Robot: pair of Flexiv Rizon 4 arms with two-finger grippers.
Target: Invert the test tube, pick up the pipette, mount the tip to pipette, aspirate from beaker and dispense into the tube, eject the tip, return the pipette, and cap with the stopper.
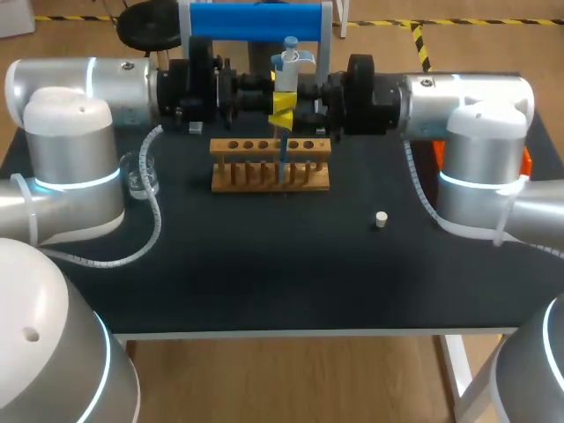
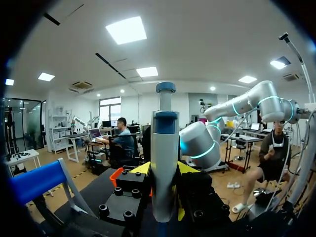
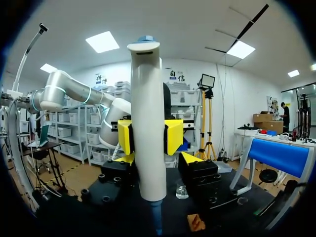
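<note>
1. Head view.
   - Pipette (image 1: 288, 66): upright over the middle of the rack (image 1: 264, 181), with its thin blue end hanging down in front of the rack. I judged it was held there to be passed from the left claw to the right claw. I could not make out the tube itself.
   - Left claw (image 1: 283, 98): level, entering from the left, with its yellow tips at the pipette's body.
   - Right claw (image 1: 281, 118): level, entering from the right, meeting the same body just lower.
   - Beaker (image 1: 141, 174): on the table (image 1: 264, 273), well to the left of the rack and apart from both claws. I judged it was parked clear of the work.
   - Stopper (image 1: 381, 219): loose on the table to the right of the rack. Capping was not yet done.
2. Left wrist view.
   - Pipette (image 2: 164, 163): directly ahead, standing between the left claw's fingers, with yellow showing on both sides of it.
   - I logged this claw as clamped on the pipette.
3. Right wrist view.
   - Pipette (image 3: 147, 123): directly ahead of the right claw, upright and very close.
   - Left claw's pads (image 3: 173, 136): one on each side of the pipette and against it, which agreed with the clamp noted above.
   - Right claw's own state: I could not tell.
</note>
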